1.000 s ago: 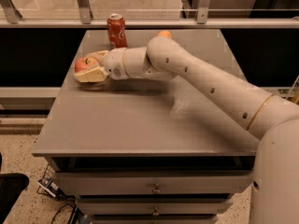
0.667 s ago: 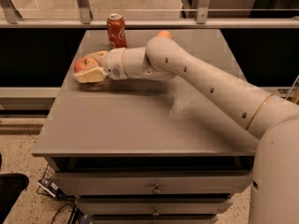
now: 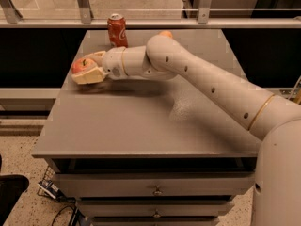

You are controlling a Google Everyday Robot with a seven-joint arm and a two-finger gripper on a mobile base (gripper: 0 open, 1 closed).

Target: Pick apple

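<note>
2 pale fingers (image 3: 90, 76) of the gripper (image 3: 83, 68) are being pressed against the apple (image 3: 81, 64), 1 under its near side and 1 along its far side, so the fruit is being grasped rather than merely approached. The apple is being held nearer the camera than the soda can (image 3: 117, 30) and to the left of it in the camera view, over the grey table (image 3: 141, 126). The can is being left upright, apart from the fingers. To the right of the can, an orange fruit (image 3: 165, 33) is being half hidden by the arm. Whether the apple is being carried clear of the tabletop cannot be told, though a shadow is being cast beneath the gripper. The reach and the closing are being judged done, and a clear lift is being judged as what is left.
</note>
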